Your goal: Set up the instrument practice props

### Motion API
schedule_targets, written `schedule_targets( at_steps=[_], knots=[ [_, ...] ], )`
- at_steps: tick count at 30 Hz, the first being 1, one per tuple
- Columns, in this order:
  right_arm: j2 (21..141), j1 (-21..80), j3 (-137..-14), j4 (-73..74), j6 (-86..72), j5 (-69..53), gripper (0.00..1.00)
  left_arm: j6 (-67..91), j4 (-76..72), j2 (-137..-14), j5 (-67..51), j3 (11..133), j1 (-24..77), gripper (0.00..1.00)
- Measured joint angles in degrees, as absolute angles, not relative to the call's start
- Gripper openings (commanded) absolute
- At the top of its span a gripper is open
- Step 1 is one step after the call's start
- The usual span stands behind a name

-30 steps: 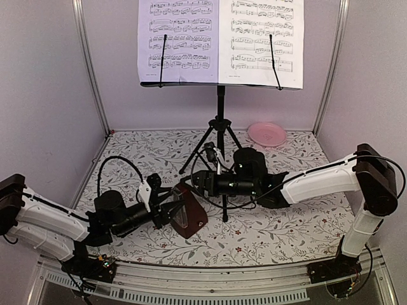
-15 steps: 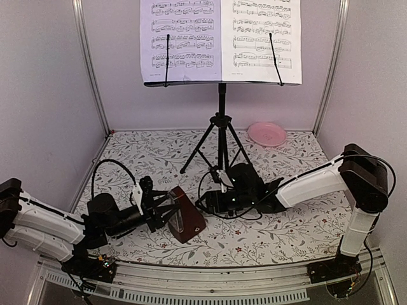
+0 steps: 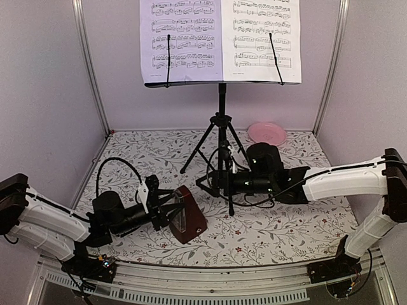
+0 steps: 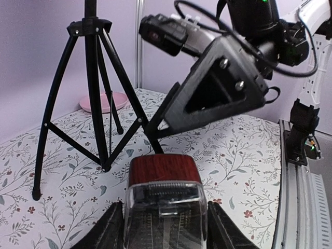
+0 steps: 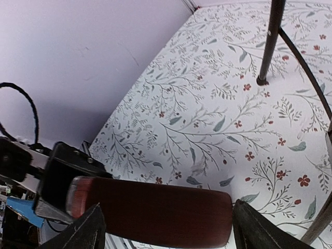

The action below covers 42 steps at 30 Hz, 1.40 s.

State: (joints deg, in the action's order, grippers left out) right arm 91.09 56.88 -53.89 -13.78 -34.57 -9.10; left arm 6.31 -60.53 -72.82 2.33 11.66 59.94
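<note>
The black music stand [image 3: 221, 127] stands on its tripod at the back centre. Two white sheet-music pages [image 3: 180, 41] [image 3: 261, 38] rest on its desk. In front lies the dark red-brown metronome [image 3: 189, 217], tilted just above the tabletop. My left gripper [image 3: 166, 213] is shut on its sides, and the left wrist view shows both fingers pressed against the metronome [image 4: 165, 179]. My right gripper [image 3: 205, 185] hovers open just above and right of it. The metronome [image 5: 155, 212] shows between the spread right fingers without touching them.
A pink round plate [image 3: 267, 133] lies at the back right, behind the stand's legs [image 4: 93, 78]. The right arm's cables hang around the front tripod leg [image 3: 230, 210]. Purple walls with metal corner posts [image 3: 89, 63] close in the flowered tabletop [image 3: 286, 229].
My right gripper has lifted up and back from the metronome and its jaws have spread wider. The left gripper keeps its hold and has nudged the metronome slightly.
</note>
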Motion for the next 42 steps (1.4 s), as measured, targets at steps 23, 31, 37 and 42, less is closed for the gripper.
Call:
schedule_targets(
  at_steps=[23,31,37,42],
  knots=[
    [92.2,58.1,-55.3,-16.4,-38.9,-14.3,0.89,4.3,-50.2,-72.3,6.4,15.9,61.5,0.68],
    [93.6,58.5,-56.9,-17.2,-40.4,-14.6,0.88,3.9,-47.5,-70.4,6.7,15.9,61.5,0.66],
    [95.5,58.5,-57.5,-17.5,-41.6,-14.3,0.81,3.1,-46.1,-68.6,6.9,15.9,61.7,0.63],
    [96.0,58.5,-57.5,-18.5,-42.8,-13.7,0.74,2.7,-45.2,-67.4,6.9,16.0,62.0,0.60]
  ],
)
